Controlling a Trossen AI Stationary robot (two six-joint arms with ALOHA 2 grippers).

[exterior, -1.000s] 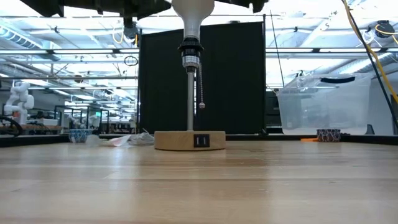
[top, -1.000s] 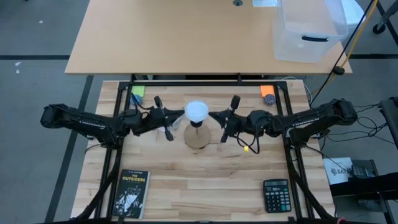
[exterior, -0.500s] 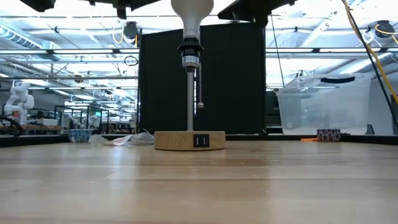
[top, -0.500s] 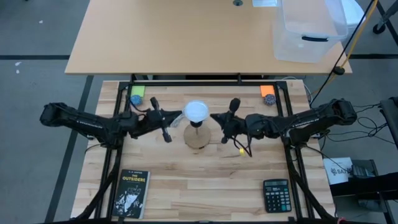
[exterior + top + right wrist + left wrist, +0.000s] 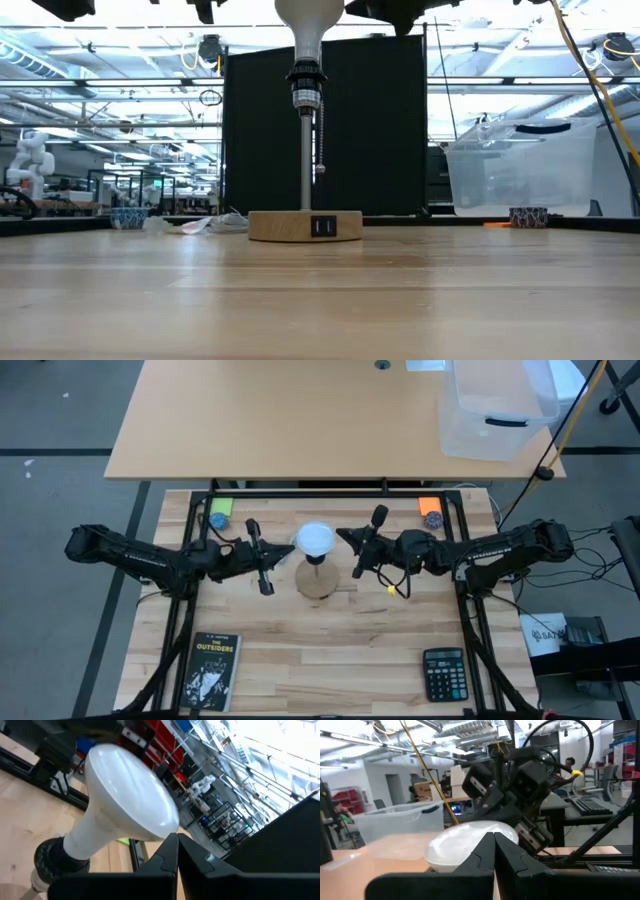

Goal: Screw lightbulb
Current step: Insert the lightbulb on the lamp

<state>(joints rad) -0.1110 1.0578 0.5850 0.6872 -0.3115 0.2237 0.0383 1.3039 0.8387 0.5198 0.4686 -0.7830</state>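
The lightbulb (image 5: 317, 539) sits upright in the socket of the stand (image 5: 318, 579) at the middle of the desk (image 5: 330, 650), its globe uppermost. Both arms reach in level from the sides, stretched high above the desk toward the bulb. The left pincer (image 5: 289, 547) lies at the bulb's 9 o'clock, just beside the globe, its fingers (image 5: 494, 851) pressed together on nothing. The right pincer (image 5: 343, 536) lies at the bulb's 3 o'clock, also just beside the globe and likewise closed and empty; in its wrist view the fingers (image 5: 174, 851) meet below the white globe (image 5: 129, 795). Whether either tip touches the glass cannot be told. A book (image 5: 209, 671) lies at the desk's 7 o'clock and a calculator (image 5: 443, 674) at 5 o'clock.
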